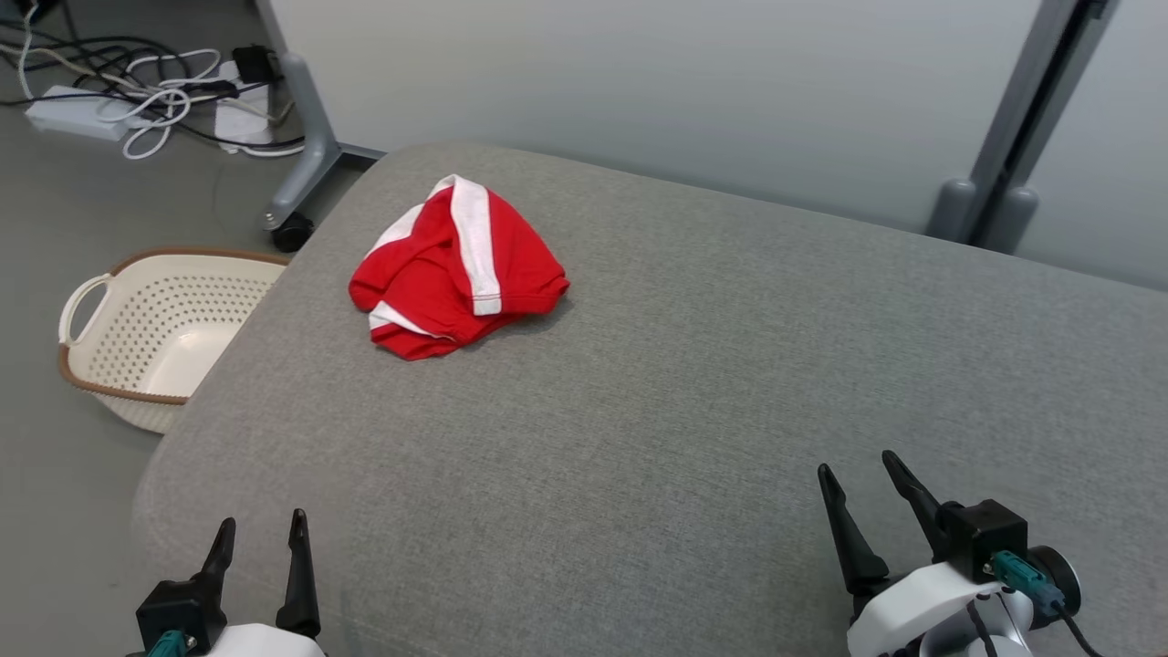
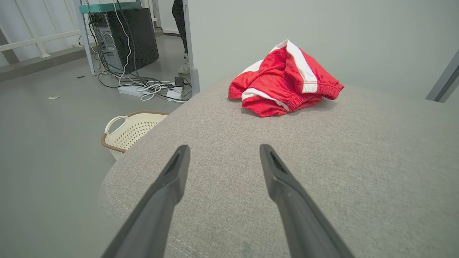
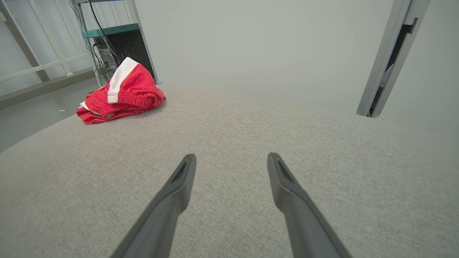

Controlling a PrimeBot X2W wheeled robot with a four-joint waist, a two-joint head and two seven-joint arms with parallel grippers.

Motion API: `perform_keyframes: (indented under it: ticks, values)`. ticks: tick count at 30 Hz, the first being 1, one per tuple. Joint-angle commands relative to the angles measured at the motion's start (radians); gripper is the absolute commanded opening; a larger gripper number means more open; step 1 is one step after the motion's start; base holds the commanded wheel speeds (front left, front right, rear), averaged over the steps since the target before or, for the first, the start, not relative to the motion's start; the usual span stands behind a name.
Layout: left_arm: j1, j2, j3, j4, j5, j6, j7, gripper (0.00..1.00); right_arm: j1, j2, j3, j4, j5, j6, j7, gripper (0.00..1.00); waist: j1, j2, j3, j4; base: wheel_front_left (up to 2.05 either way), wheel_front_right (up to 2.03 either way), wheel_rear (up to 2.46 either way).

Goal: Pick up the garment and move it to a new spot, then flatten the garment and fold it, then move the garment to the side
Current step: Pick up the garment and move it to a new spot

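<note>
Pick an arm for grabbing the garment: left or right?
Left, probably. The garment lies crumpled at the far left of the cushion. The left gripper is nearer and open. The right gripper, also open, would have to reach across.

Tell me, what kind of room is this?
Probably a lab or test room: a computer tower and loose cables on the floor, with a wheeled partition behind the cushion.

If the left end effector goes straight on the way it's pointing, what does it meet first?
Likely the grey cushion, just short and left of the red garment; depth is unclear.
</note>
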Motion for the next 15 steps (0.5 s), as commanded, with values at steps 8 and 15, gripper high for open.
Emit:
perform_keyframes:
  ticks: [8,15]
  values:
    - [0.004,0.003,0.027,0.017,-0.046,-0.025,0.0,1.0,-0.017,-0.008,0.007,0.011,-0.005,0.0,0.0,1.0,0.0,0.0,0.014,0.048,0.0,0.0,0.0]
    - [-0.077,0.003,0.046,0.058,-0.125,-0.048,0.0,1.0,-0.059,-0.007,0.0,0.011,-0.062,0.0,0.0,1.0,0.0,0.0,0.087,-0.002,0.0,0.0,0.0]
